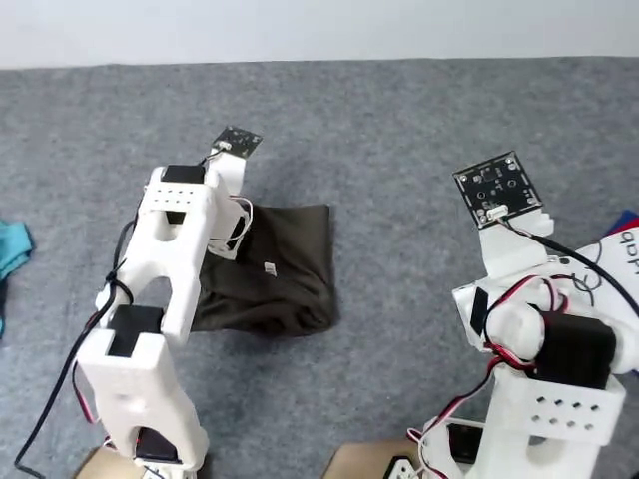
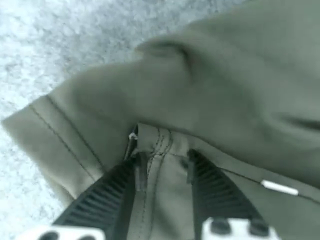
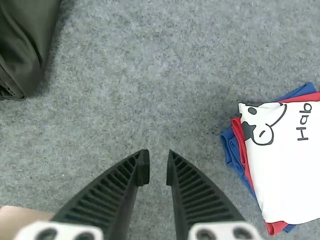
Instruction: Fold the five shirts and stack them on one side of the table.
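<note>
left wrist view, left gripper (image 2: 162, 162) closing on olive shirt (image 2: 225, 90) near white label (image 2: 279, 187), right gripper (image 3: 157, 167) slightly parted, lettered white shirt (image 3: 285, 170)

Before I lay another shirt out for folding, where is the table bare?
Bare: the grey middle between the dark shirt and the folded stack, and the far strip beyond both. Crowded: where the left hand is closing on the shirt, and beside the stack.

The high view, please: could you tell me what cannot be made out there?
Dark shirt: one side is hidden under the left arm.
Folded stack: cut by the picture's edge and covered by the right arm; shirt count unclear.
Teal cloth: cut by the opposite edge; shape unclear.
</note>
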`<act>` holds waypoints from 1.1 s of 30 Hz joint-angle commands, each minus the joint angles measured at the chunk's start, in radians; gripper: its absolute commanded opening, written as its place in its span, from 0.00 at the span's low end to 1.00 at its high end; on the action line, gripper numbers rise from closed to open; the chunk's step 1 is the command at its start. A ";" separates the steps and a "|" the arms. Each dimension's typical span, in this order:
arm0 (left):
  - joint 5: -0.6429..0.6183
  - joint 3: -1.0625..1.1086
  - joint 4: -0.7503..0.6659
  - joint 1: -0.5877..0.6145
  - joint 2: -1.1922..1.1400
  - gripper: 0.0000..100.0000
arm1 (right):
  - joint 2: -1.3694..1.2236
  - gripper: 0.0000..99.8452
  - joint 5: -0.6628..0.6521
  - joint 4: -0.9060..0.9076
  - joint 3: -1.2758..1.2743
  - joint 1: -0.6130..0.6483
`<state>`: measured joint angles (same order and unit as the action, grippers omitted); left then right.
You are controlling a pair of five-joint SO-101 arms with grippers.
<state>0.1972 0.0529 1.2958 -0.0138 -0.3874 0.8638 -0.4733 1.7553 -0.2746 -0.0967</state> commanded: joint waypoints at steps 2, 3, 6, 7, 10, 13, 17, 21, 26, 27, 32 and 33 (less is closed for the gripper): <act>0.066 -0.033 0.012 -0.006 -0.023 0.05 | 0.007 0.07 -0.011 0.025 0.005 -0.012; 0.087 -0.033 0.025 -0.008 -0.028 0.03 | 0.007 0.07 -0.011 0.025 0.005 -0.012; 0.112 -0.033 0.060 -0.017 -0.023 0.01 | 0.007 0.07 -0.011 0.025 0.005 -0.012; 0.115 -0.035 0.071 -0.020 -0.012 0.01 | 0.005 0.07 -0.011 0.024 0.005 -0.012; 0.115 -0.035 0.097 -0.021 0.049 0.01 | 0.005 0.07 -0.011 0.024 0.005 -0.012; 0.115 -0.033 0.130 -0.021 0.126 0.01 | 0.005 0.07 -0.011 0.024 0.005 -0.010; 0.117 -0.028 0.230 -0.023 0.219 0.01 | 0.005 0.07 -0.011 0.024 0.005 -0.010; 0.164 -0.025 0.339 -0.014 0.282 0.01 | 0.005 0.07 -0.011 0.024 0.005 -0.010; 0.170 0.024 0.393 -0.014 0.321 0.01 | 0.005 0.07 -0.011 0.007 0.005 -0.010; 0.170 0.051 0.393 -0.014 0.325 0.01 | 0.005 0.07 -0.011 -0.001 0.005 -0.010; 0.173 0.236 0.339 -0.012 0.358 0.01 | 0.004 0.07 -0.038 -0.005 0.005 -0.010; 0.173 0.275 0.308 -0.011 0.365 0.01 | 0.004 0.07 -0.038 -0.005 0.005 -0.010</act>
<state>0.3613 0.2493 1.6594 -0.0322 -0.0821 0.8638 -0.4948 1.7507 -0.2746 -0.0967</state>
